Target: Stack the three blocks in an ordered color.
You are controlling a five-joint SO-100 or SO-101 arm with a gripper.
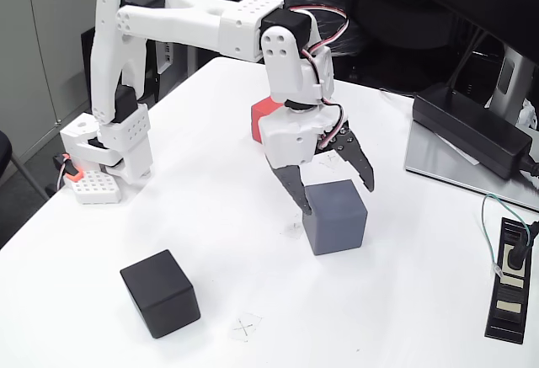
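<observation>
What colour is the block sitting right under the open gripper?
Slate grey, seen in the fixed view, below the gripper.

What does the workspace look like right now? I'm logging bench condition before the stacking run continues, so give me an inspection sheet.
Surface: white table, faint pen marks near the front edge.
Job's things: grey block mid-table; black block front left, apart; red block behind the arm, partly hidden. None stacked.
Clutter: black power brick at right; black power strip at right edge.
Grippers: gripper open, fingers straddling the grey block's top.
Cables: servo wires on the arm; green-white cable at the strip.
Surroundings: grey cabinets at left, dark clutter behind.
</observation>
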